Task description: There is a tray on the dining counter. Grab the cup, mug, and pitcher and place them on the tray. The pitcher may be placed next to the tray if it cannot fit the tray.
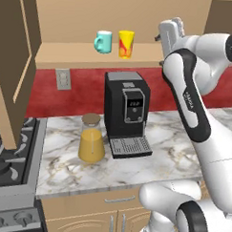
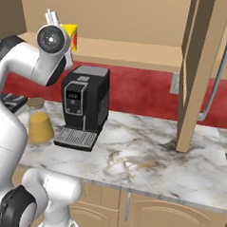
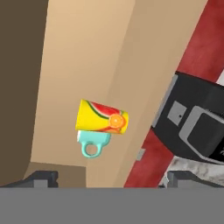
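The yellow cup (image 1: 126, 44) with red-orange swirls stands on a tan shelf (image 1: 68, 56) over the worktop. The teal mug (image 1: 103, 41) is just to its left, handle pointing left. In the hand view the cup (image 3: 103, 117) lies ahead with the mug (image 3: 93, 142) behind it. My gripper (image 1: 163, 36) hovers open at shelf height to the right of the cup, some way off, and its two fingertips (image 3: 41, 177) are spread wide with nothing between them. The pitcher (image 1: 92, 141) of orange liquid stands on the marble worktop, left of the coffee machine. The tray and the dining counter are out of view.
A black coffee machine (image 1: 126, 113) stands under the shelf, below the cup. A stove (image 1: 10, 180) lies at the left end of the worktop (image 1: 174, 149). An open cabinet door (image 1: 15, 61) hangs at the left, and another door (image 2: 204, 68) at the right.
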Controlling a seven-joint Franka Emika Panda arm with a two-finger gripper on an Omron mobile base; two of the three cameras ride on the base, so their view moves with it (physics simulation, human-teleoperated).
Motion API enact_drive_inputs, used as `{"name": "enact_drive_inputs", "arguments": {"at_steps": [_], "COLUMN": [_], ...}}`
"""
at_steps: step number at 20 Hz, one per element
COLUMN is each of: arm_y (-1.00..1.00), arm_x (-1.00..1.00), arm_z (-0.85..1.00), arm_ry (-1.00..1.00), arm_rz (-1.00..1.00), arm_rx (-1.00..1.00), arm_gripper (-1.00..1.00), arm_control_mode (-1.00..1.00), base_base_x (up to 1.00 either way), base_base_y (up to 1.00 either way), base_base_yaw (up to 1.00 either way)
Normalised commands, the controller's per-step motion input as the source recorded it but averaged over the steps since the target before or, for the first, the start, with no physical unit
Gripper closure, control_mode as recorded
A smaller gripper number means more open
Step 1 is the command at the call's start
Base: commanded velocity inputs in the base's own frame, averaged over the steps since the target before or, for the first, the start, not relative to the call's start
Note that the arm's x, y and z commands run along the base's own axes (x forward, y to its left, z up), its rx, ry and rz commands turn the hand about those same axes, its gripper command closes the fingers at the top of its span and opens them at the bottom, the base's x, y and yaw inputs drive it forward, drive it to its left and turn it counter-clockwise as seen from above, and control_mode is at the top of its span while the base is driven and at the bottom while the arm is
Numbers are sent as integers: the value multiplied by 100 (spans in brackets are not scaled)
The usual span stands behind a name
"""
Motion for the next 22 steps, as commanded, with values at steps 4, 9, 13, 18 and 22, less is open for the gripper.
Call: {"name": "enact_drive_inputs", "arguments": {"at_steps": [4, 9, 13, 18, 22], "arm_y": [0, 9, 16, 17, 10], "arm_x": [42, 39, 29, 30, 36], "arm_z": [0, 0, 0, 0, 0], "arm_ry": [2, 3, 3, 2, 3], "arm_rz": [0, 0, 0, 0, 0], "arm_rx": [2, 0, 0, 0, 0], "arm_gripper": [-100, -100, -100, -100, -100], "arm_control_mode": [-100, -100, -100, -100, -100], "base_base_x": [0, 0, 0, 0, 0], "base_base_y": [0, 0, 0, 0, 0], "base_base_yaw": [0, 0, 0, 0, 0]}}
